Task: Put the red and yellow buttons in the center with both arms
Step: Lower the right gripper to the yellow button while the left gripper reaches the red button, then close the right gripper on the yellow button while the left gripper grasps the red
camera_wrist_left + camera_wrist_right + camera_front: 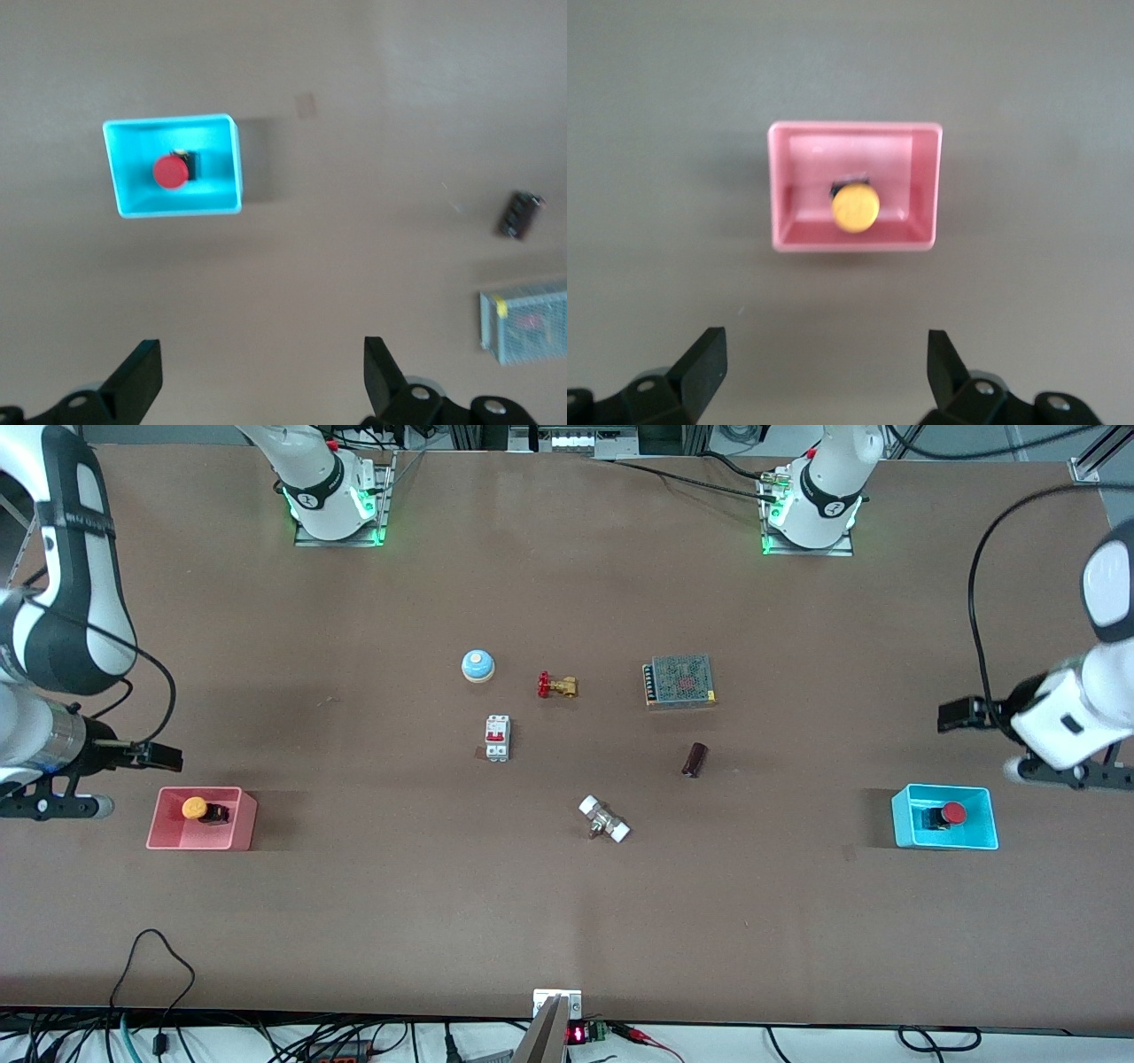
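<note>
- Your red button [952, 812] lies in the cyan bin [905, 825] at the left arm's end of the table, tipped on its side so the cap faces along the bin floor instead of upward; the left wrist view shows the same, with the black body beside the cap.
- Your yellow button [195, 808] lies the same way in the pink bin [168, 834] at the right arm's end, cap toward one wall and black body trailing.
- Neither button is touched, so both pickups are yet to be made; each arm looks assigned to the bin at its own end.
- The left gripper [263, 372] hangs over bare table just beside the cyan bin, fingers spread wide and empty, probably ready to come down around the button's body.
- The right gripper [827, 367] hovers beside the pink bin, fingers likewise wide apart with nothing between them.
- The middle of the table [567, 903], where you will want to set the buttons, is shared with a blue dome bell [477, 665], a brass valve [557, 685], a white breaker [497, 738], a mesh-covered power supply [680, 681], a small dark cylinder [695, 759] and a white-ended fitting [604, 819].
- The bin walls will crowd the fingers, so watch for a pad catching a rim.
</note>
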